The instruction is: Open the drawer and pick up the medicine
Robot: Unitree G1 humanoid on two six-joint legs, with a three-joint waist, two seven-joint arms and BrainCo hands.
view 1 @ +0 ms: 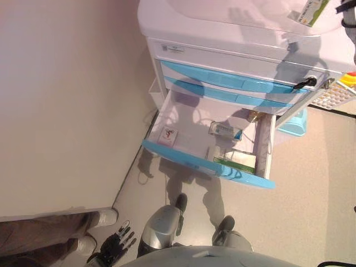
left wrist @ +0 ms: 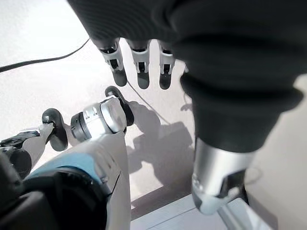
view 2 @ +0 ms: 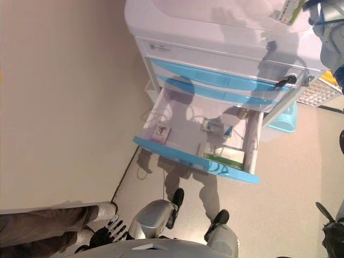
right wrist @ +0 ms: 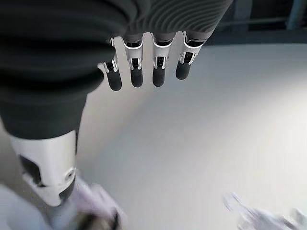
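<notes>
Grey floor (view 1: 311, 189) runs beside a cream wall (view 1: 67, 100). White cabinet (view 1: 222, 33), drawer (view 1: 206, 161) open, medicine box (view 1: 225, 130) inside. Left hand (view 1: 118, 240) hangs low and right hand (right wrist: 144, 62) points up, fingers straight, holding nothing.

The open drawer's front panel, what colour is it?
Light blue, on a white drawer; it shows best in the left eye view.

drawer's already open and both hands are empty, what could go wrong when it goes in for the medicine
The drawer holds several packs: a small box and a green-edged pack near its front and a blue-white box farther back, so the wrong one might get grabbed. These packs lie close together, so fingers may knock a neighbour. The left hand hangs beside a person's shoes; lifting it might brush them.
</notes>
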